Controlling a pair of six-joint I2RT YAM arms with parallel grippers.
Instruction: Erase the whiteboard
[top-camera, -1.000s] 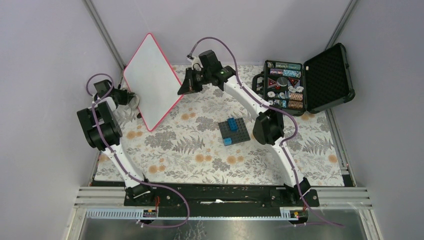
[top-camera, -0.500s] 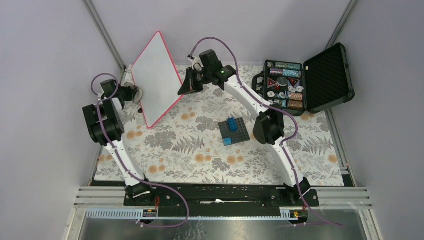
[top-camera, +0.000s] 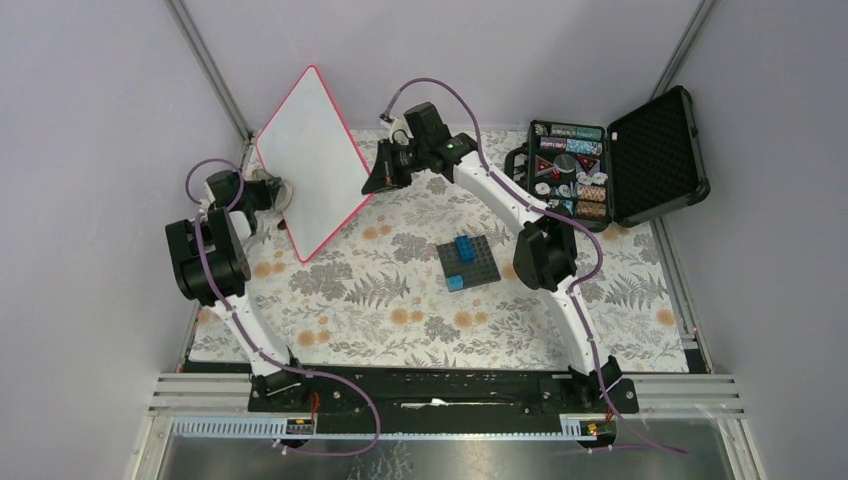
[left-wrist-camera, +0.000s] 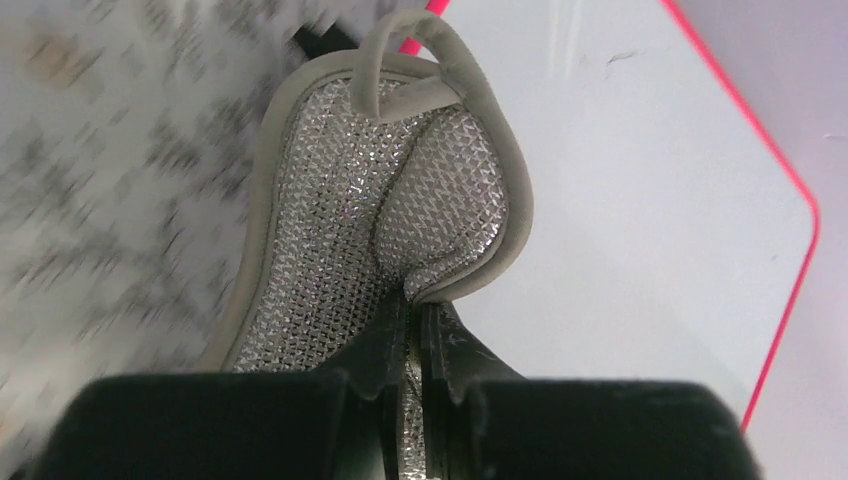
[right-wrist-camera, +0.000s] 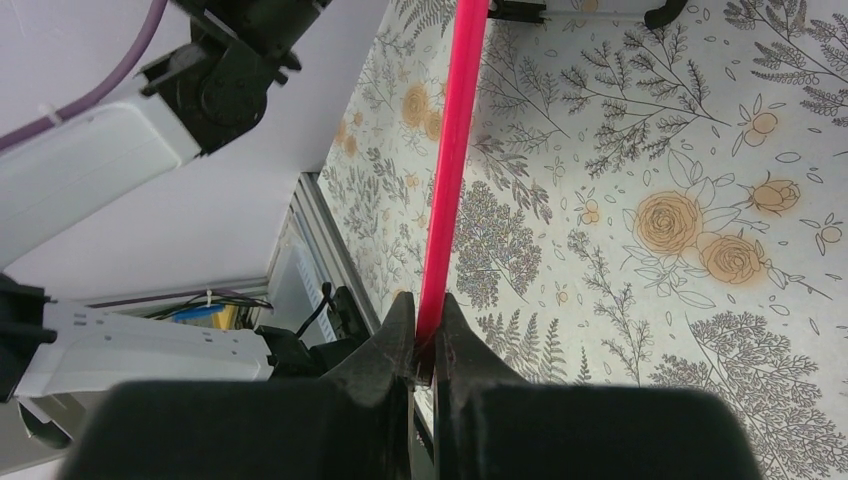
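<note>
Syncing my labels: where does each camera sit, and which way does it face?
Top: above and behind the bases, looking down at the table; both arms show.
Left wrist: faces the whiteboard; left gripper pinching a mesh pad shows.
Right wrist: looks along the whiteboard's edge; right gripper clamps it.
All three share the whiteboard.

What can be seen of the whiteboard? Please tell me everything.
The whiteboard is a flat white rectangle with a thin red-pink frame. It is held up, tilted, over the flowered table. The right gripper is shut on its frame edge. The left gripper holds a silver mesh pad at its face; contact cannot be confirmed. The surface looks almost clean, with one faint dark mark.
</note>
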